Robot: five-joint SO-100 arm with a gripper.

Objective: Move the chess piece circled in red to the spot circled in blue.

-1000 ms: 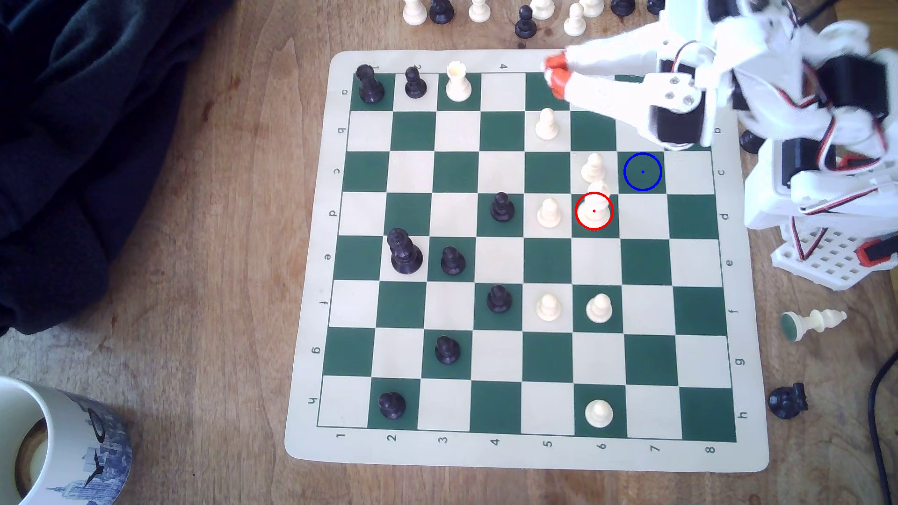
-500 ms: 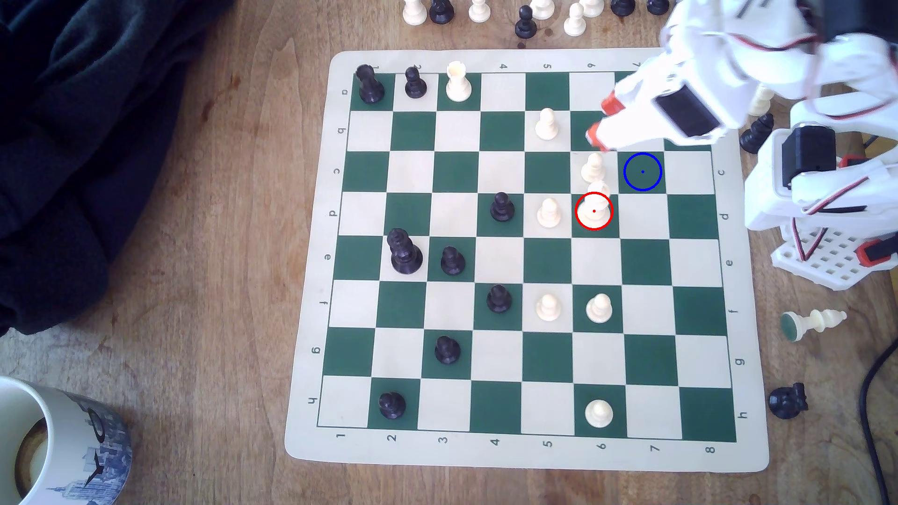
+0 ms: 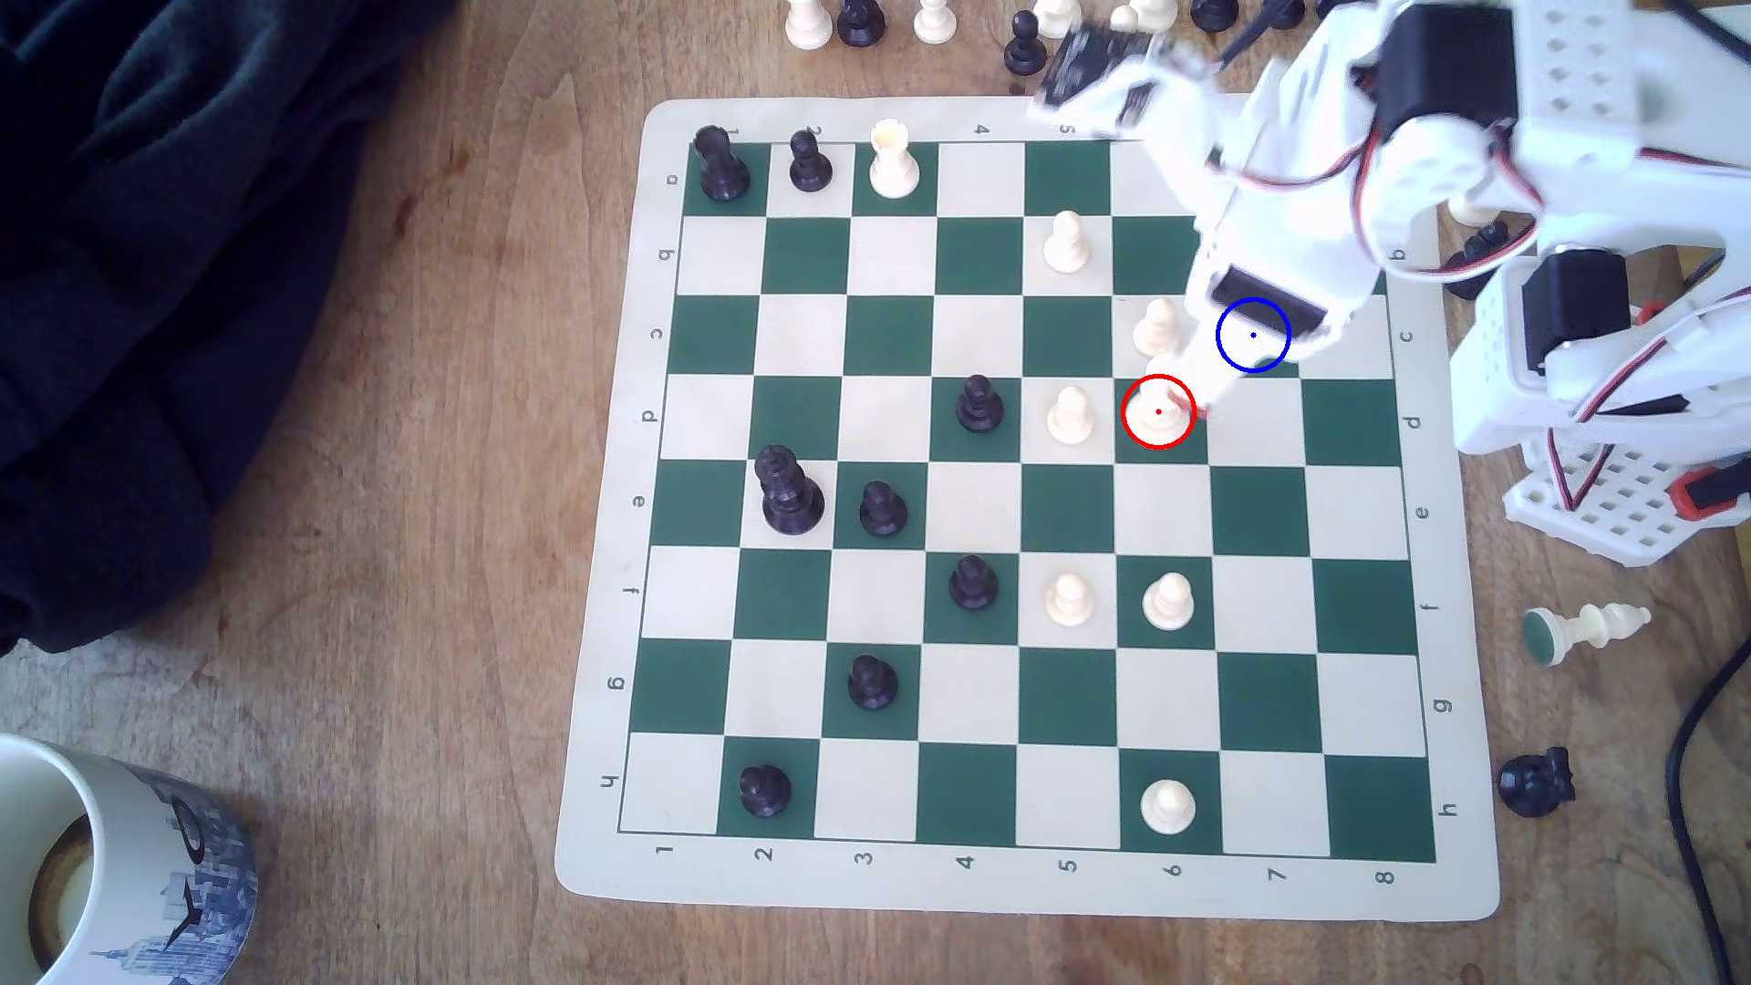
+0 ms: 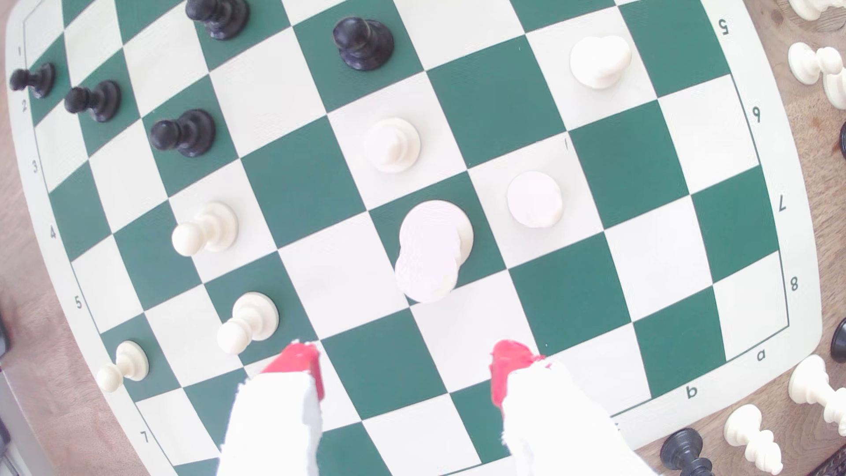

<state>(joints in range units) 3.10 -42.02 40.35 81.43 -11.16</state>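
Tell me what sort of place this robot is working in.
Probably a home or hobby desk rather than a lab: a worn wooden tabletop holds a rolled-out green-and-cream chess mat, a printed ceramic mug stands in one corner, and dark crumpled fabric lies beside the mat.

Tall cream-white chess piece [image 3: 1158, 409], upright on a dark green square ringed in red, right of centre in the exterior view, middle height of the frame. Wide round base, slim body, top washed out and hard to read. In the wrist view [image 4: 432, 249] seen almost from above, near the centre of the frame: a pale round disc overlapping its own base, standing within one green square.

Spot [image 3: 1253, 334]: dark green square under a thin blue ring with a blue centre dot, diagonally up and right of the ringed piece, partly hidden.
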